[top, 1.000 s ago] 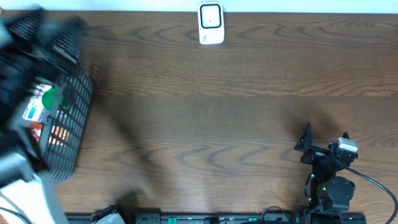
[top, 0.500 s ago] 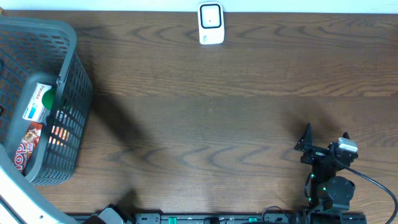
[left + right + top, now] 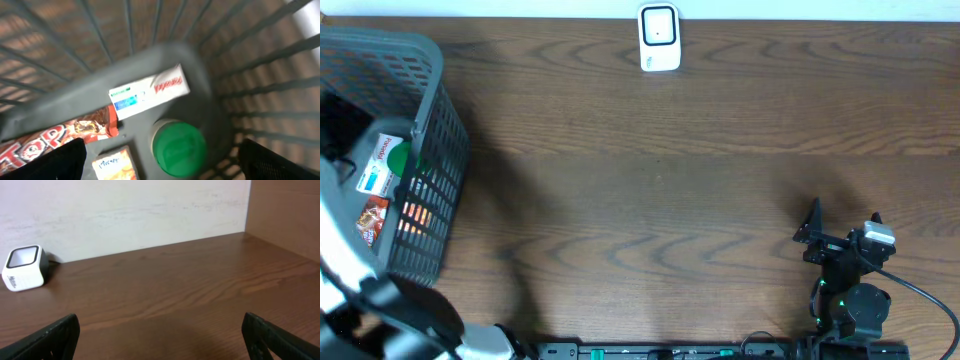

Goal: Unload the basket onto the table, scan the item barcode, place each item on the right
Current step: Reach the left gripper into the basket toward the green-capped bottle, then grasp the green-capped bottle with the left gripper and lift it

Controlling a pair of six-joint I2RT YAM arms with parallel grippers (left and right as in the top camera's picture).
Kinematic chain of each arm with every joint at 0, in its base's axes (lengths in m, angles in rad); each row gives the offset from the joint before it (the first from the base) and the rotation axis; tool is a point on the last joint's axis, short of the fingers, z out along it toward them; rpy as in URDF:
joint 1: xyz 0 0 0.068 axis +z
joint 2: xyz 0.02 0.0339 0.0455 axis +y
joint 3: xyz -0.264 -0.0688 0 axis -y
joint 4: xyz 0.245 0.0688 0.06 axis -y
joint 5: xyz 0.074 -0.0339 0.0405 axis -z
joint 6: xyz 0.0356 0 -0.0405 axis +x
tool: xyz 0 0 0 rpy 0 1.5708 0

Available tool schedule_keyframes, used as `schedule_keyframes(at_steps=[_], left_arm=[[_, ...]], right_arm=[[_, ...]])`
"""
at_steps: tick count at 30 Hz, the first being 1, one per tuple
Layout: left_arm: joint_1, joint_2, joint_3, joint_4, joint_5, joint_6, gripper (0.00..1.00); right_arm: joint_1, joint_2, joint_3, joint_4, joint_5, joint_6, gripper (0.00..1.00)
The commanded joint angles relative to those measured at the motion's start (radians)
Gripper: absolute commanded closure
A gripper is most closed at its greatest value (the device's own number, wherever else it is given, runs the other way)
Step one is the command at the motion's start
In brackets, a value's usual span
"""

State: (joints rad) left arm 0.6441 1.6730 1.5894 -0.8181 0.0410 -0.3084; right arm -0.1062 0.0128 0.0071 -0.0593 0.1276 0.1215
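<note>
Basket [image 3: 435,170], counter's [image 3: 650,200] left edge: white box [image 3: 150,95], green lid [image 3: 179,147] and candy bar [image 3: 50,142] on its floor, directly below the left jaws, spread wide, touching none. Right jaws, spread, hold nothing at the front right; scanner [image 3: 659,38] at far edge, open wood between.

A mock shop checkout. A barcode scanner [image 3: 659,38] stands far on the wooden worktop [image 3: 680,170]; a grey shopping basket [image 3: 438,150] holds packaged goods [image 3: 149,91].
</note>
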Motion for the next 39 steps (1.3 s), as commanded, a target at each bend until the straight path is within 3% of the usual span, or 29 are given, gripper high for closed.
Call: schedule_keyframes(at_steps=[1, 13, 32, 39], left_arm=[[-0.025, 0.079, 0.009, -0.008, -0.023, 0.057, 0.02], [-0.088, 0.192, 0.009, 0.011, 0.03, -0.011, 0.02], [-0.108, 0.363, 0.004, 0.01, 0.059, -0.01, 0.02], [-0.107, 0.363, -0.01, 0.007, 0.06, -0.003, 0.09]], right_arm=[[-0.003, -0.004, -0.002, -0.003, 0.002, -0.006, 0.01], [-0.003, -0.004, -0.002, -0.003, 0.002, -0.006, 0.01], [-0.003, -0.004, -0.002, -0.003, 0.002, -0.006, 0.01], [-0.003, -0.004, -0.002, -0.003, 0.002, -0.006, 0.01]])
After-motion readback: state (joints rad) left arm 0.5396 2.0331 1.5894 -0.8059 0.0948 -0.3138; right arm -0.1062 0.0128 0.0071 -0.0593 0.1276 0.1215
